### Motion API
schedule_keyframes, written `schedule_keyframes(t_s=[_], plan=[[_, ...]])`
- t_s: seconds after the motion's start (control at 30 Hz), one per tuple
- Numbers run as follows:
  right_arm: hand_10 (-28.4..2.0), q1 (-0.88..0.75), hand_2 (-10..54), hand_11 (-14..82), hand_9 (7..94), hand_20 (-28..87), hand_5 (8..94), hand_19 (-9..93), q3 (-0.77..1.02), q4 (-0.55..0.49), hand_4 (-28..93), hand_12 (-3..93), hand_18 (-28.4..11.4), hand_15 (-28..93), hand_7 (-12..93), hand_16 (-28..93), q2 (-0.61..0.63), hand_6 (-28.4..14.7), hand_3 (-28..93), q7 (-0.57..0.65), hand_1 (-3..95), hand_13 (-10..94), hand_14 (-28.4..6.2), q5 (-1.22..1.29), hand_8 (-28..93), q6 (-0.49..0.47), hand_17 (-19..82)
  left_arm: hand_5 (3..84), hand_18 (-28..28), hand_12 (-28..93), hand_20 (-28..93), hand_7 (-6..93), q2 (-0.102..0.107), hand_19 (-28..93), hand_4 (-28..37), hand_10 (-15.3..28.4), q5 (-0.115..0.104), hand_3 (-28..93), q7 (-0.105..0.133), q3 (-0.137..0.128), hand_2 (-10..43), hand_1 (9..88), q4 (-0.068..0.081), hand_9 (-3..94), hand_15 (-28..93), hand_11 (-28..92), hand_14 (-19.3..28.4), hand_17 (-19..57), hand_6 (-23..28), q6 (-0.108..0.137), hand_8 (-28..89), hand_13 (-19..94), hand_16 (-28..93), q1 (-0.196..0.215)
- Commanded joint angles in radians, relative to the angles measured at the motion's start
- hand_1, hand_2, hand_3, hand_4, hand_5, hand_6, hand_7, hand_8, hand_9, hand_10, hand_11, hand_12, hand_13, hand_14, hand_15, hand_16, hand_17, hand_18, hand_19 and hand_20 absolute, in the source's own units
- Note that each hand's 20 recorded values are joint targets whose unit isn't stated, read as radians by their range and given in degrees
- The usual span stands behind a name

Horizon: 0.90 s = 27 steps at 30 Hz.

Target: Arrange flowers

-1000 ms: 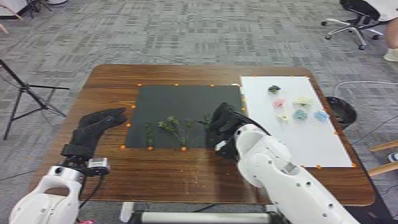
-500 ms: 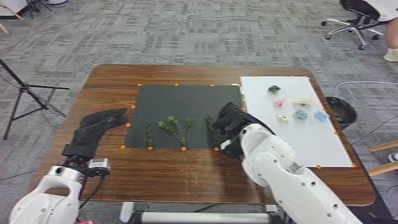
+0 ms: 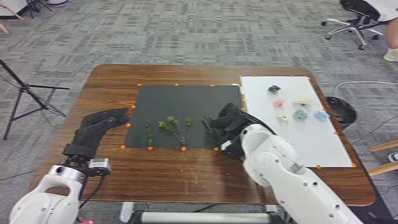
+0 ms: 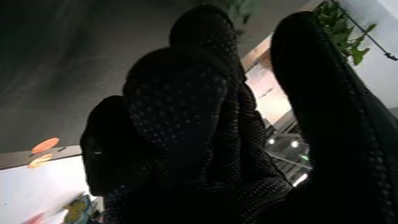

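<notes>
In the head view, my right hand (image 3: 233, 121) is low at the dark mat's right edge, beside a green stem (image 3: 210, 125). Its glove (image 4: 182, 115) in the right wrist view has extended fingers and the thumb apart, with green leaves (image 4: 345, 32) behind the thumb. A branching green stem (image 3: 178, 131) lies on the lower middle of the dark mat (image 3: 182, 100), and a thin one (image 3: 149, 134) lies left of it. On the white sheet are a pink flower (image 3: 279, 102), a cream flower (image 3: 303, 101) and blue flowers (image 3: 300, 115). My left hand (image 3: 96, 125), open, is left of the mat.
The brown table (image 3: 187, 175) has orange markers along the mat and the white sheet (image 3: 318, 147). A dark green item (image 3: 274, 89) lies on the sheet's upper part. A black bin (image 3: 343, 114) stands beyond the table's right edge, and a tripod (image 3: 27, 86) stands at the left.
My right hand has shifted slightly to the right from its place over the mat, revealing more of the stem beside it. The left hand has stayed still.
</notes>
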Motion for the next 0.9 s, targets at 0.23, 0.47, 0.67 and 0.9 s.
schedule_keyframes(t_s=[0.23,0.47,0.67,0.9], plan=[[-14.3,-0.075,0.5,28.7,87.2,37,68.5,88,0.097,-0.111,-6,25.5,-9.3,44,34,29,0.062,-7.5,53,-0.02,22.6,94,-5.1,0.045,-6,0.004,67,49.6,12.7,15,20,13.9,-0.004,7,-18.3,13.7,0.002,68,-0.004,-0.009,-6.5,28.1,-0.004,49.8,15,20,17.5,7.3,2.7,-0.009,-6,41,5,0.014],[-17.5,-0.188,3.2,17.8,84.4,35,68.0,88,0.172,-0.199,-6,21.7,-11.5,37,28,33,0.094,-7.9,49,-0.018,22.6,93,-7.2,0.132,-4,0.008,63,49.5,12.7,15,20,13.8,-0.007,7,-18.3,13.7,0.001,68,-0.003,-0.013,-6.8,28.0,-0.009,49.8,15,20,17.4,7.2,2.7,-0.008,-6,41,5,0.022],[-18.7,-0.284,5.8,13.6,80.7,35,66.8,88,0.216,-0.255,-6,19.6,-12.1,37,25,33,0.101,-8.5,45,-0.014,21.9,92,-7.8,0.21,-2,0.001,62,49.5,12.7,15,20,13.7,-0.011,7,-18.3,13.7,0.005,68,-0.003,-0.015,-6.8,28.0,-0.01,49.8,15,20,17.4,7.2,2.8,-0.012,-6,41,5,0.023],[-19.9,-0.33,8.4,12.2,80.3,34,71.4,88,0.236,-0.266,-6,18.6,-12.4,37,20,33,0.107,-7.8,42,0.002,20.8,91,-8.3,0.262,-3,0.003,62,49.5,12.7,15,20,13.7,-0.013,7,-18.3,13.7,0.004,68,-0.005,-0.016,-6.7,27.9,-0.01,49.8,15,20,17.4,7.2,2.8,-0.014,-6,41,5,0.023]])
